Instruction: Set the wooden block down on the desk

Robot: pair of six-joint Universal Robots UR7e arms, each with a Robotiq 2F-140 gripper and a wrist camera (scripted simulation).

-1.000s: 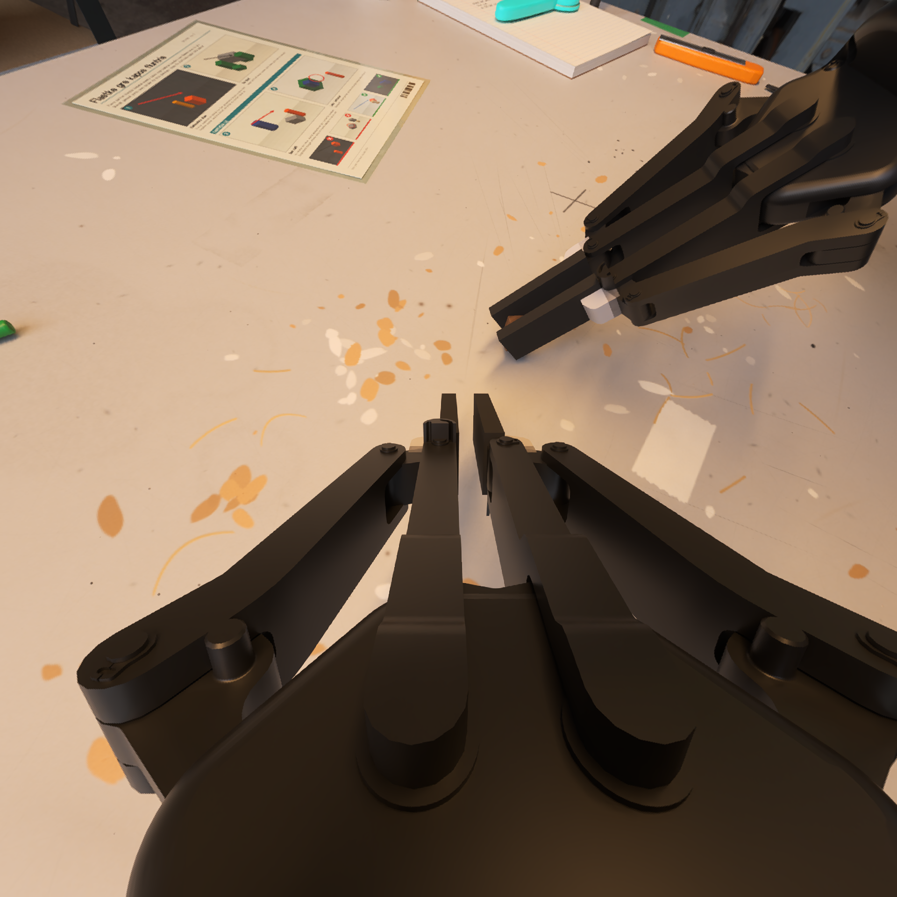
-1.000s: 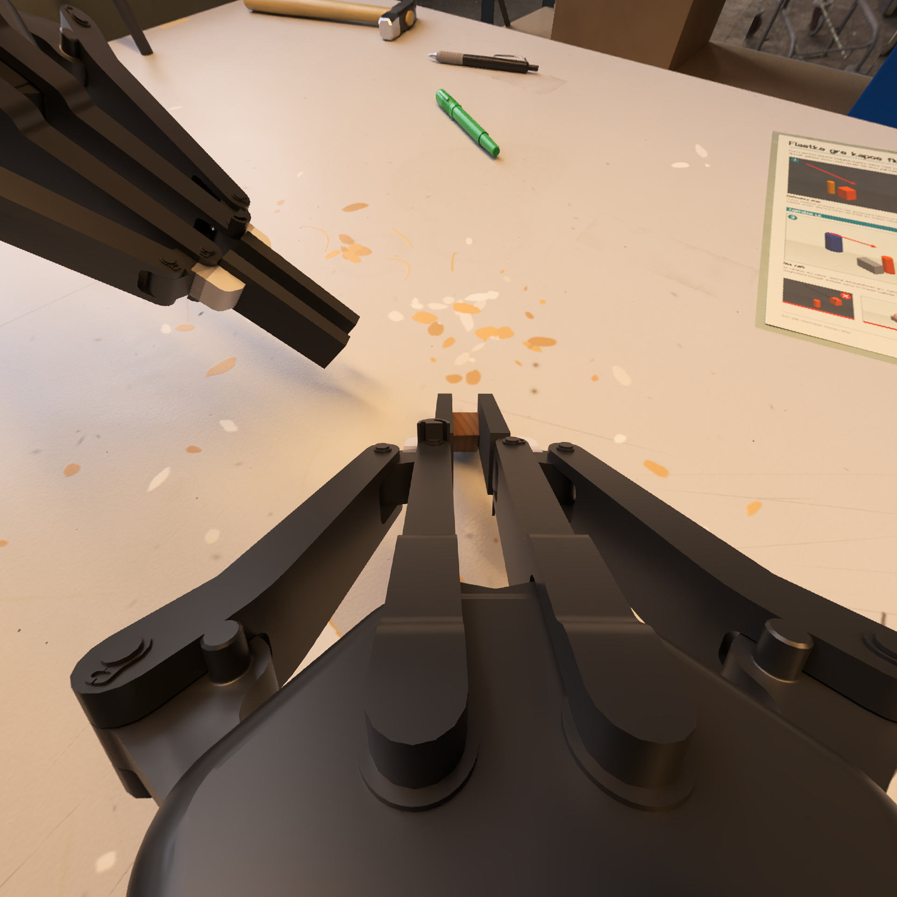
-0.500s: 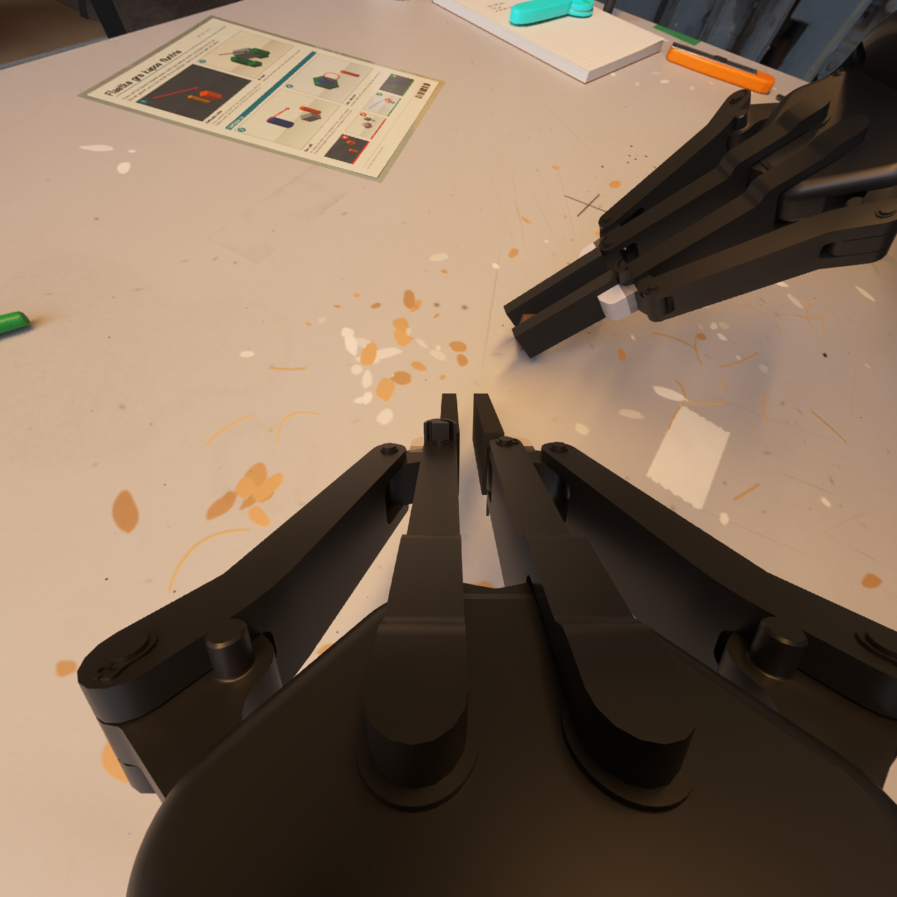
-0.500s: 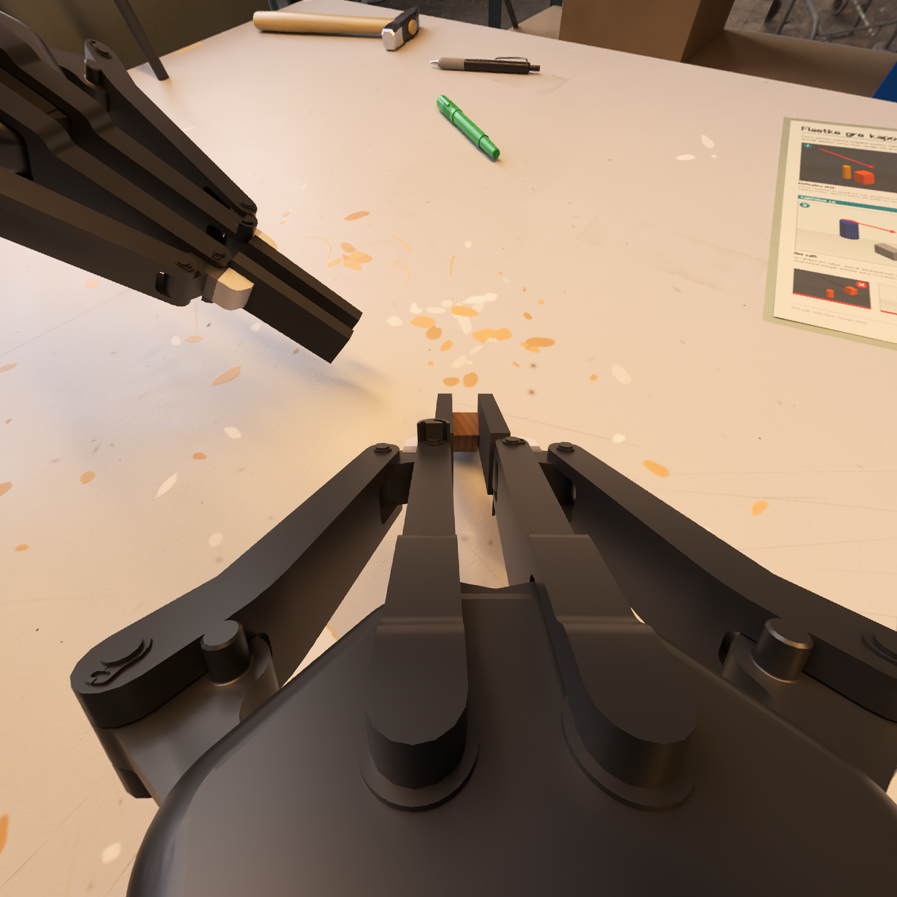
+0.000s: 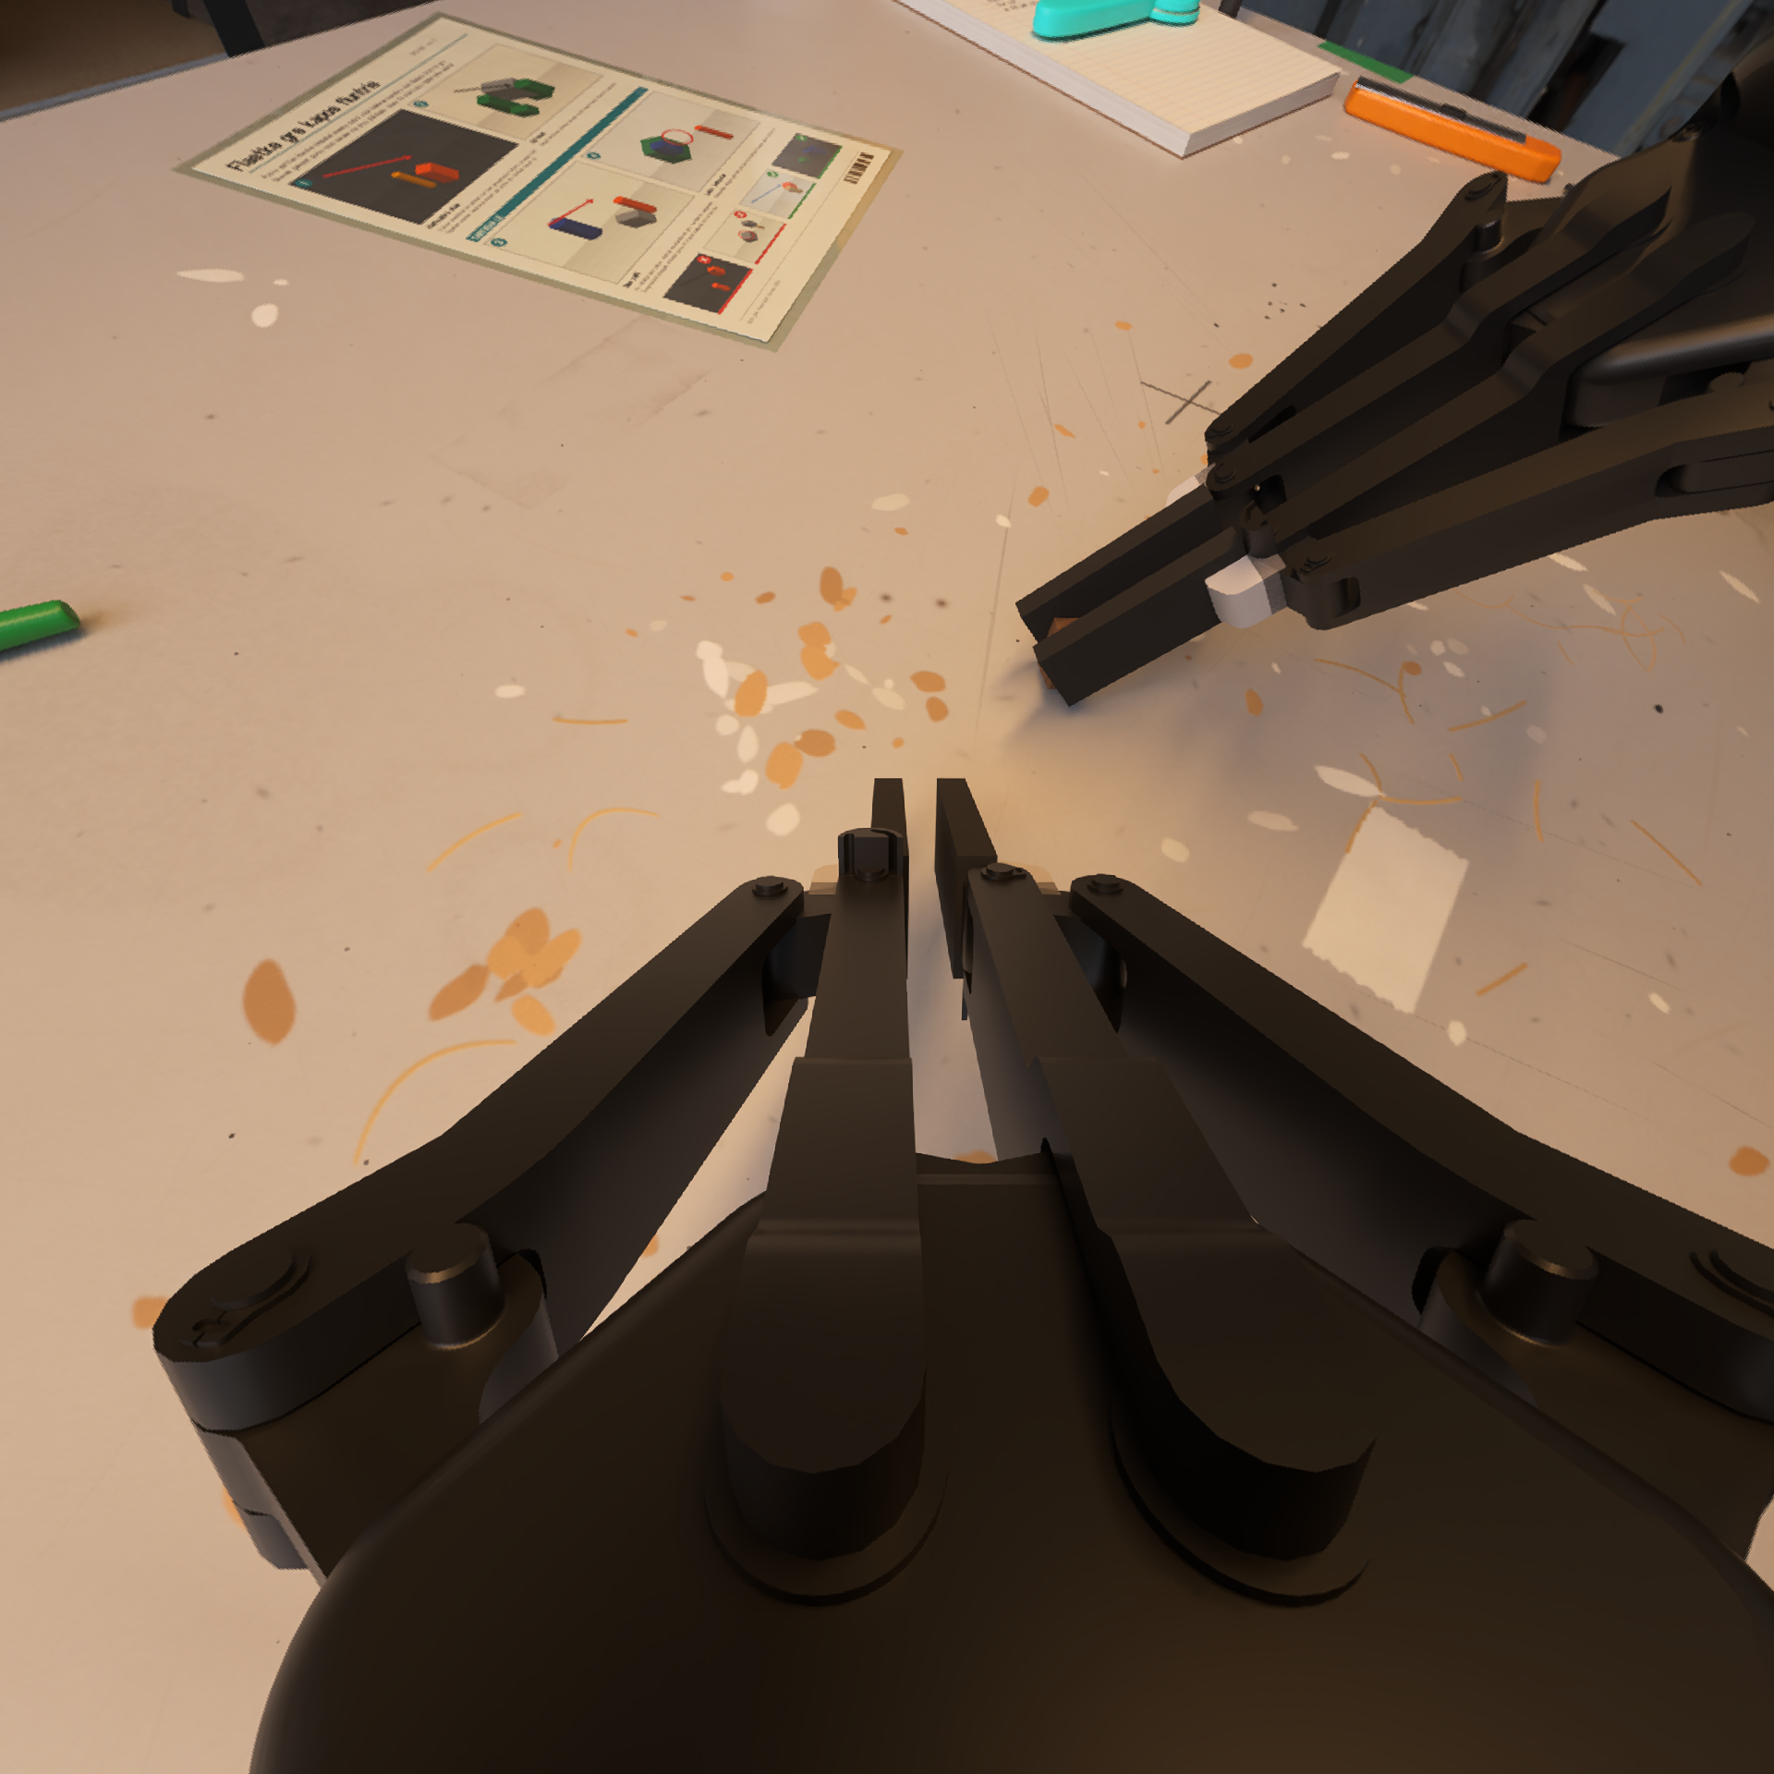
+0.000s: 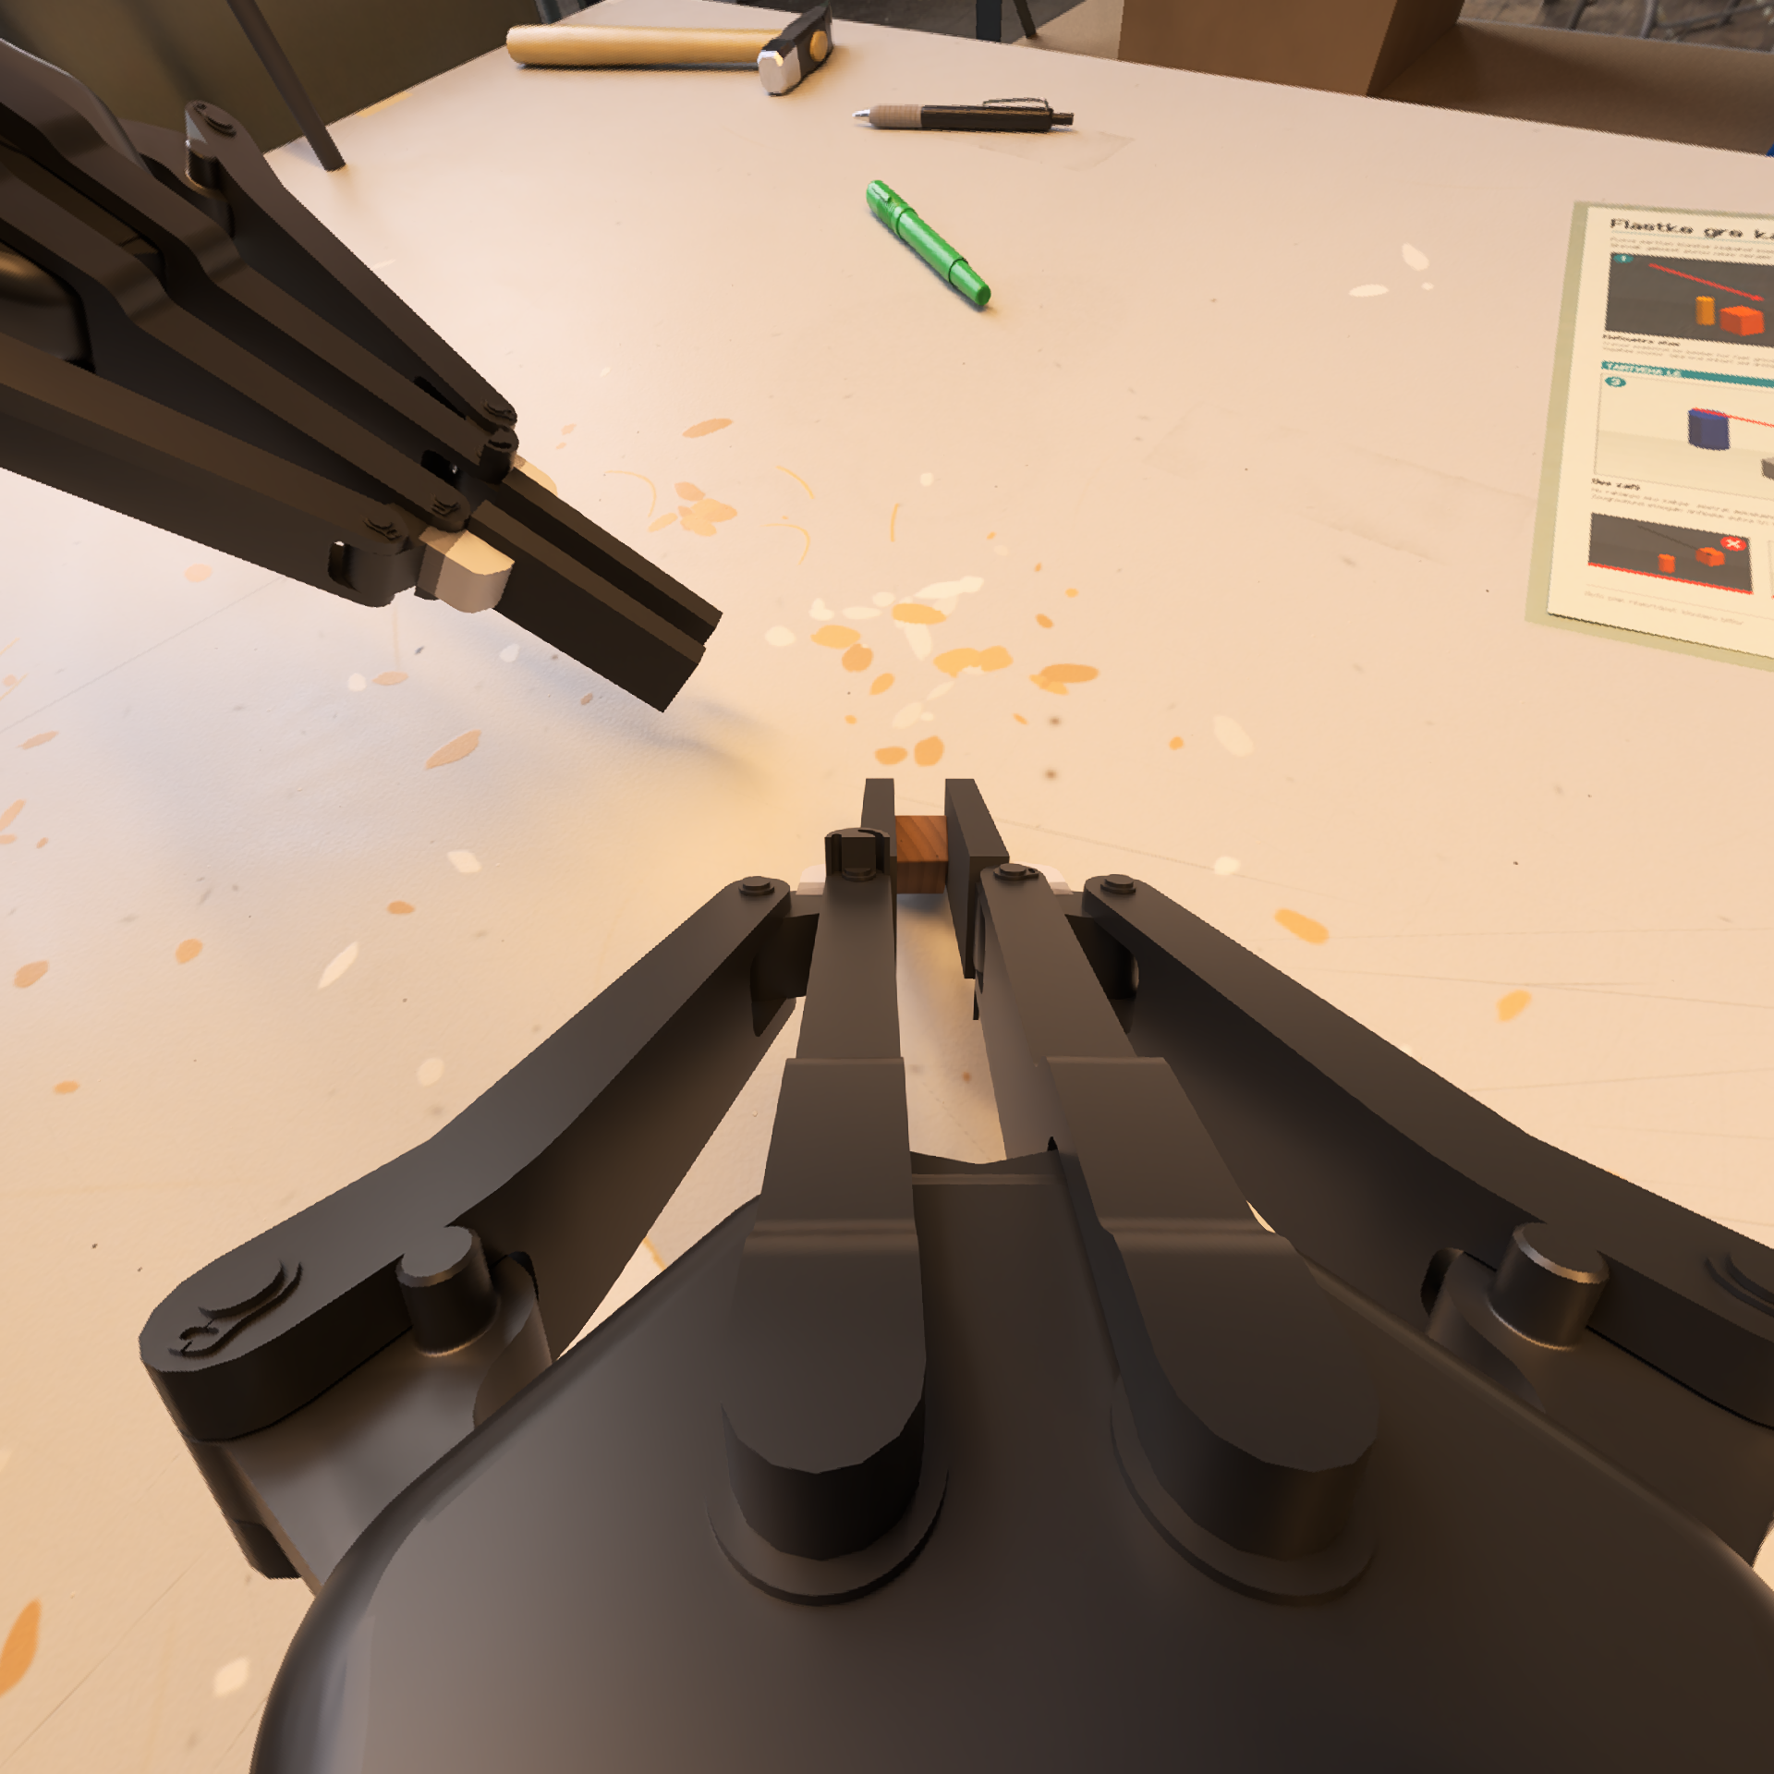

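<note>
Since the earlier pictures, the right gripper [image 5: 1051, 662] has slid in the left wrist view toward 2 o'clock. The instruction sheet [image 5: 557, 173] has drifted toward 3 o'clock, and more of the green marker [image 5: 34, 624] shows at 9 o'clock. In the right wrist view, the left gripper [image 6: 686, 638] has moved slightly toward 3 o'clock.

The wooden block [image 6: 922, 851] sits between the right gripper [image 6: 920, 806] fingers, low over the desk [image 6: 1248, 499]. The left gripper [image 6: 686, 653] is off to its left. Behind lie a marker [image 6: 926, 244], a pen [image 6: 965, 117] and a hammer [image 6: 662, 45].
</note>
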